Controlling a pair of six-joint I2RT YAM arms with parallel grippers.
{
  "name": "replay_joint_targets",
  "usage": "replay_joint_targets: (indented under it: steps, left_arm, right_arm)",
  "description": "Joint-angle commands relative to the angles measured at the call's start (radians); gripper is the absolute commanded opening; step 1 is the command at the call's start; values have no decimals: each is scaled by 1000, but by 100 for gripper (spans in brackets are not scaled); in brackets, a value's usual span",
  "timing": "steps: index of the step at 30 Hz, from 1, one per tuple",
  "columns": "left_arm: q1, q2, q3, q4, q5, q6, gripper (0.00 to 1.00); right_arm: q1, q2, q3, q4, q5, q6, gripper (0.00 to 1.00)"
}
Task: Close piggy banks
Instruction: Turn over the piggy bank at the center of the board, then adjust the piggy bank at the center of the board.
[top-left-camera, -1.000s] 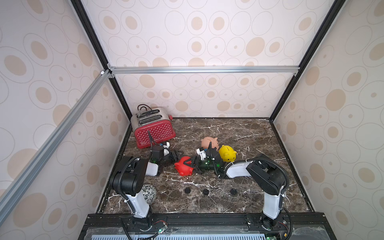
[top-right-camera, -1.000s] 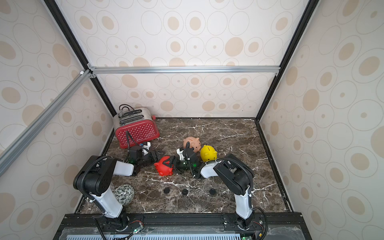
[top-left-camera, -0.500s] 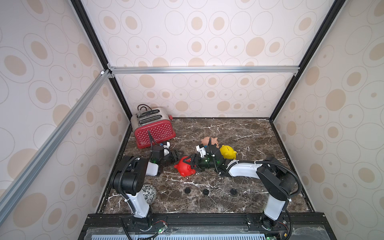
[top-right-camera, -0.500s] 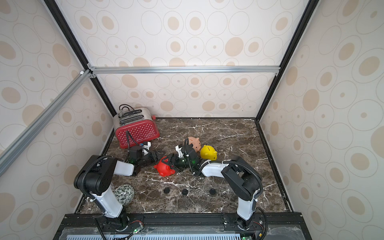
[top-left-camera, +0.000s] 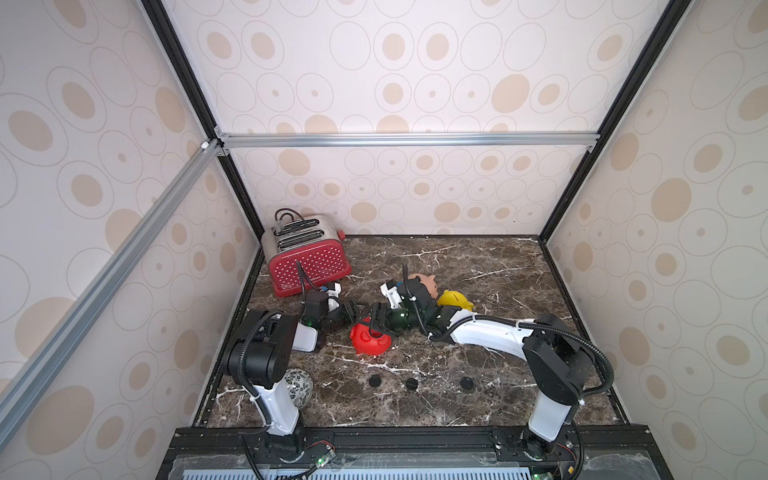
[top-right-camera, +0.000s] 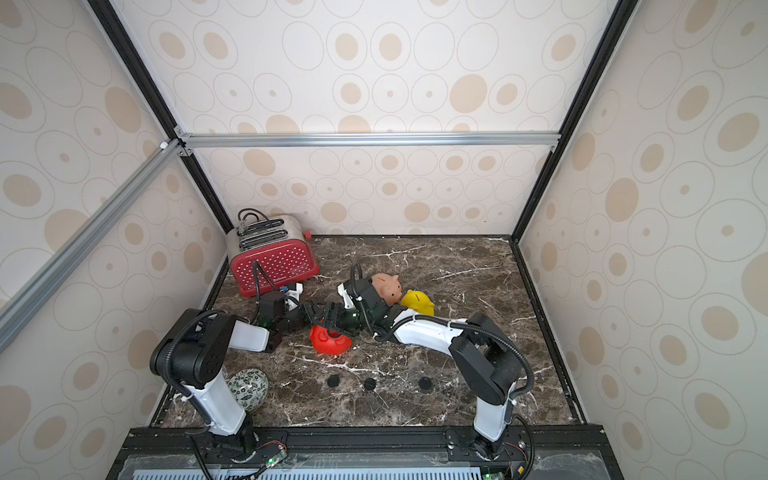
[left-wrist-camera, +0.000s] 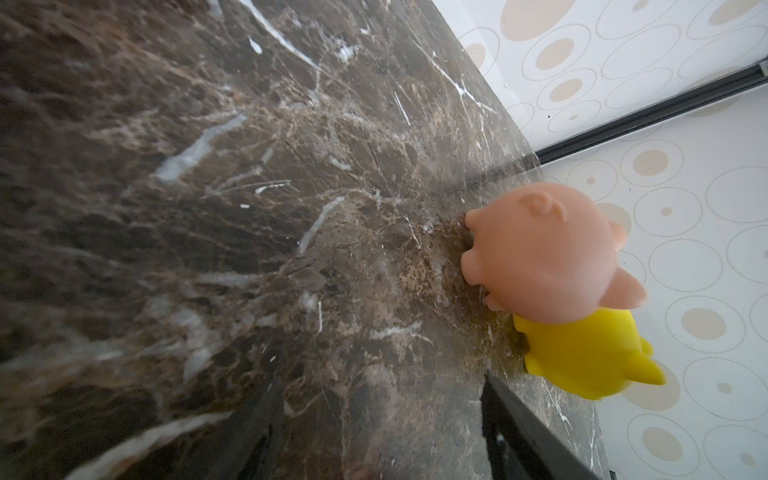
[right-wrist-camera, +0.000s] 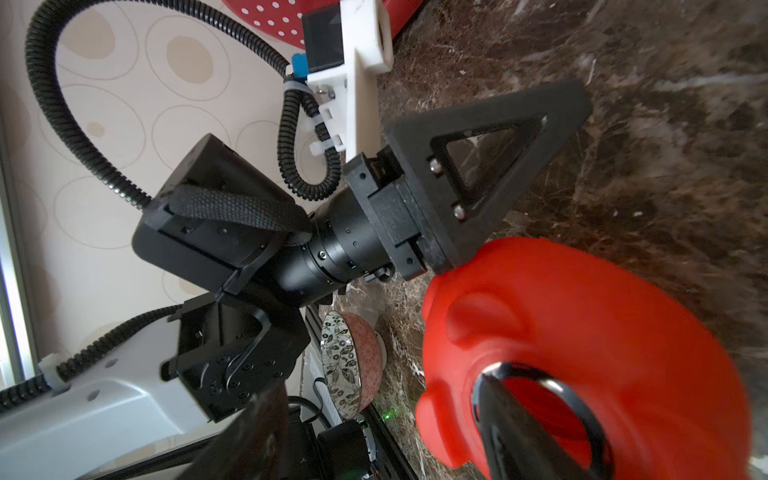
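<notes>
Right hand (top-left-camera: 374, 322) spread open, I have one finger (right-wrist-camera: 511, 419) at the belly hole (right-wrist-camera: 552, 399) of the red piggy bank (right-wrist-camera: 582, 316), tipped on the tabletop (left-wrist-camera: 249, 166); my left hand (left-wrist-camera: 378, 390) gapes empty beside it. Peach piggy bank (left-wrist-camera: 540, 257) and yellow piggy bank (left-wrist-camera: 582, 353) touch nearby.

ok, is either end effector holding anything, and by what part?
Nothing clamped. Right end effector has one finger in the belly hole of the red plastic piggy bank, jaws wide; left end effector is open, empty.

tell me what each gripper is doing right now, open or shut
left gripper: open, holding nothing.
right gripper: open, at the red piggy bank's belly hole, not gripping it.
</notes>
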Motion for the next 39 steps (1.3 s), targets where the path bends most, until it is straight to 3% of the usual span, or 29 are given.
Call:
replay_joint_targets:
  steps: [1, 7, 15, 22, 33, 39]
  left_arm:
    - [-9, 76, -53, -247, -43, -2, 76]
    - [-9, 0, -49, -278, -62, -10, 76]
    - [41, -311, 51, -597, -208, 107, 77]
    - [72, -527, -14, -672, -222, 45, 77]
    - [56, -908, -131, -985, -199, 22, 73]
    - [-35, -918, -181, -914, -142, -47, 66]
  right_arm:
    - [6, -22, 39, -149, 43, -75, 74]
    - [1, -71, 102, -298, 99, -252, 77]
    - [-49, -76, 163, -464, 97, -450, 82]
    - [-71, 6, 276, -566, 65, -603, 88]
    - [-119, 195, 431, -582, -65, -670, 85]
    - [-119, 240, 430, -546, -97, -653, 81]
